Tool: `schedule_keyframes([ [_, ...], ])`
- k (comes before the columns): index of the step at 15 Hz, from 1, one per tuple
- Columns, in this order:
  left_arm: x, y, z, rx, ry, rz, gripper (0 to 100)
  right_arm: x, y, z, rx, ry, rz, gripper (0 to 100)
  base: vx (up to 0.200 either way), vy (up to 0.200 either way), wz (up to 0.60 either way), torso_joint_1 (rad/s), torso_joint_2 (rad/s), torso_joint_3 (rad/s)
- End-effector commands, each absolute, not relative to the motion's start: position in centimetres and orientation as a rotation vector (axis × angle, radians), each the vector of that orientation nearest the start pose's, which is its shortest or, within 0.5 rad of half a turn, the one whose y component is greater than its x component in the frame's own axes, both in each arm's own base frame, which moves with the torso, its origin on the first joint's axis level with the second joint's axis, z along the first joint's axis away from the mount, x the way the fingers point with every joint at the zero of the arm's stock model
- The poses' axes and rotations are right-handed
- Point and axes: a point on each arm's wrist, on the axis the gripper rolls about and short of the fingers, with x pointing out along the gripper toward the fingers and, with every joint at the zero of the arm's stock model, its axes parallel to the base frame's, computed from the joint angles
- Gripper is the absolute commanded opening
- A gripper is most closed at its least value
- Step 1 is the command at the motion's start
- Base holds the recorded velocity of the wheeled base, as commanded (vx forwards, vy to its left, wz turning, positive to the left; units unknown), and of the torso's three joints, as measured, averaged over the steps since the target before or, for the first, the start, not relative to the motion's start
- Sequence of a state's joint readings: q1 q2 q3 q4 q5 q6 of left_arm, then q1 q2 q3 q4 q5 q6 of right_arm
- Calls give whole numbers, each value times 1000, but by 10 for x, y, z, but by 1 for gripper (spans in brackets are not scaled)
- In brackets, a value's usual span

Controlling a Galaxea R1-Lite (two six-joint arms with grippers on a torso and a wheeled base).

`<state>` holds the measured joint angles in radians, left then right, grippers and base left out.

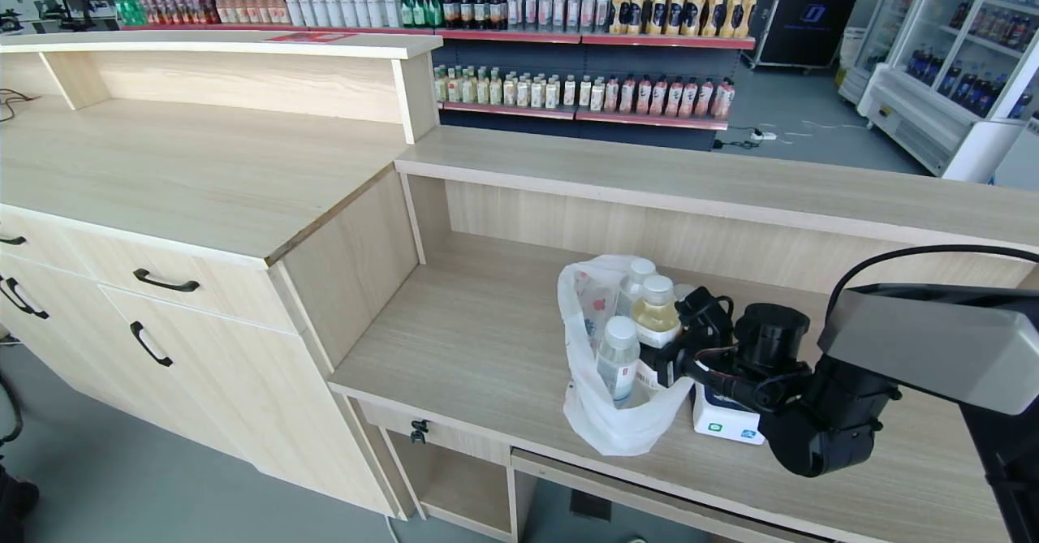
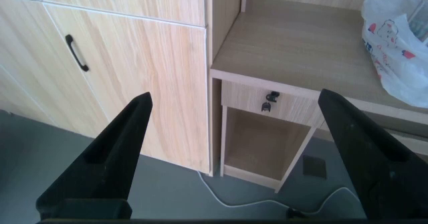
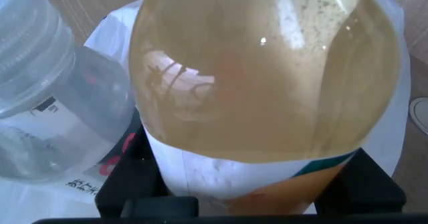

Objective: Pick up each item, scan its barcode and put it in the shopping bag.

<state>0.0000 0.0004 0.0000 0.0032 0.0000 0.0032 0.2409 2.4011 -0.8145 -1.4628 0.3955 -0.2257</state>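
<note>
A white plastic shopping bag (image 1: 605,425) stands open on the lower counter (image 1: 471,340). Inside it are a clear bottle with a white cap (image 1: 618,355) and another white-capped bottle (image 1: 637,277). My right gripper (image 1: 675,350) is shut on a yellowish juice bottle (image 1: 656,313), held upright at the bag's mouth. In the right wrist view the juice bottle (image 3: 267,83) sits between my black fingers (image 3: 130,184), with the clear bottle (image 3: 47,103) beside it. My left gripper (image 2: 235,94) hangs open off the counter's front left, far from the bag (image 2: 394,43).
A small white box device (image 1: 726,428) sits just right of the bag, under my right arm. A taller counter (image 1: 187,170) with drawers rises on the left, and a raised ledge (image 1: 730,178) runs behind. Shelves of bottles (image 1: 568,15) stand beyond.
</note>
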Motion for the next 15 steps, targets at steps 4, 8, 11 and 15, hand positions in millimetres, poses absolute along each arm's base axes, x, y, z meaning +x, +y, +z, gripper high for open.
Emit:
schedule_keyframes([
  [4,-23,0,75,3,3,0,100,376,101,5,-211,62,647,0,0,0,0,0,0,0],
  [8,-23,0,75,3,3,0,100,377,99,2,-211,68,643,0,0,0,0,0,0,0],
  [11,-23,0,75,3,3,0,100,377,98,2,-211,69,641,0,0,0,0,0,0,0],
  [15,-23,0,75,3,3,0,100,379,96,-3,-215,78,635,0,0,0,0,0,0,0],
])
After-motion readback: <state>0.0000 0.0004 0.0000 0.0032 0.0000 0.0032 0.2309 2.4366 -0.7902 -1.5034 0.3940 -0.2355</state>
